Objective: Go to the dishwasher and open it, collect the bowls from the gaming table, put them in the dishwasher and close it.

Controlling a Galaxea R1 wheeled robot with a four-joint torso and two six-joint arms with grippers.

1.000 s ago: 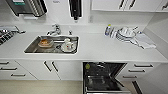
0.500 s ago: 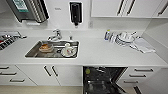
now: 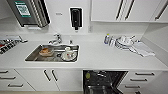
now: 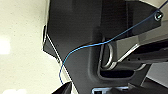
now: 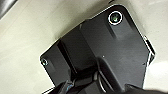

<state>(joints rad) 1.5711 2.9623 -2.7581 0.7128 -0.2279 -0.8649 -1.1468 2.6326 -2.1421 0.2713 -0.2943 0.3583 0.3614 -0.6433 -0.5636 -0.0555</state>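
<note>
Since a second ago my whole view has slid: the sink sat left of centre then too and is now slightly lower in view, so the camera has moved, not the things. Nearest me, at 6 o'clock, the dishwasher [image 3: 103, 82] stands open under the desk [image 3: 100, 58], its dark inside and rack showing. White drawers [image 3: 143, 78] flank it at 4 o'clock, cabinet doors [image 3: 50, 76] at 7. On the desk, the sink [image 3: 53, 53] at 9 o'clock holds dishes; a tap [image 3: 56, 38] rises behind it. At 2 o'clock lie stacked plates [image 3: 123, 42], a cloth [image 3: 143, 50] and a bottle [image 3: 107, 38]. Farther, at 12, a black dispenser [image 3: 75, 17] hangs on the wall, with upper cabinets [image 3: 120, 10] at 1. The desk's front edge runs straight across. Whether either end effector is open or closed, I cannot tell.
</note>
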